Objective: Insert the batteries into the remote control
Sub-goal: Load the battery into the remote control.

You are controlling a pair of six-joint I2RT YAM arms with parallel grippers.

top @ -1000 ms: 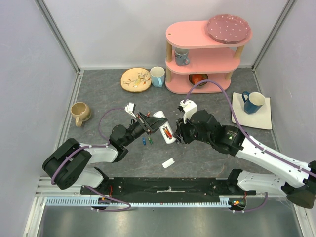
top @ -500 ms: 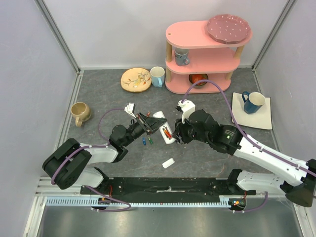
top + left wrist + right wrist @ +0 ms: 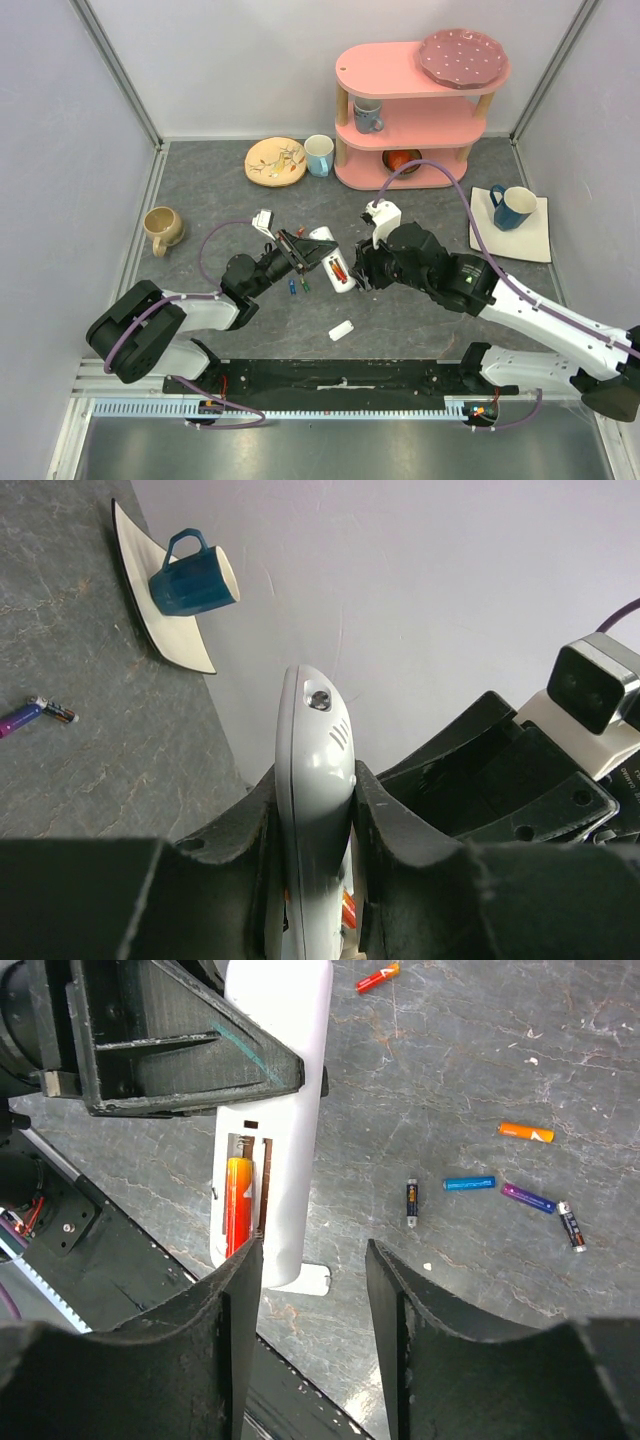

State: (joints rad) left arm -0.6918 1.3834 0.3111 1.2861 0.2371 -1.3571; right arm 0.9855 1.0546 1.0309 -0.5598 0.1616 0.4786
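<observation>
Gripping the remote control [image 3: 315,770] by its front and back faces, the left gripper [image 3: 315,780] is closed on the handset, with one black finger [image 3: 250,830] pressed against each side. In the overhead view the remote control sits near the middle of the table [image 3: 200,200], between the two arms, its free end angled toward the right arm. Its back faces upward and the battery compartment [image 3: 245,1200] is uncovered. One orange-red battery [image 3: 236,1205] lies in the slot nearer the edge; the slot beside it shows no battery. The right gripper [image 3: 312,1255] hangs just above the compartment end of the handset with its fingers spread and nothing between them. Its left finger [image 3: 235,1340] overlaps the edge of the compartment in the wrist view; contact cannot be confirmed. The white back cover [image 3: 341,329] lies flat on the table on the near side of the handset, apart from it. Loose batteries [image 3: 469,1183] are scattered on the table: an orange one, a blue one, a purple one and two dark ones lie grouped together, and a red-orange one lies apart from them. The overhead view also shows a blue battery [image 3: 291,286] and a green battery [image 3: 305,284] side by side below the left gripper. A blue mug [image 3: 190,575] stands on a white plate [image 3: 165,645] at the right side of the table.
</observation>
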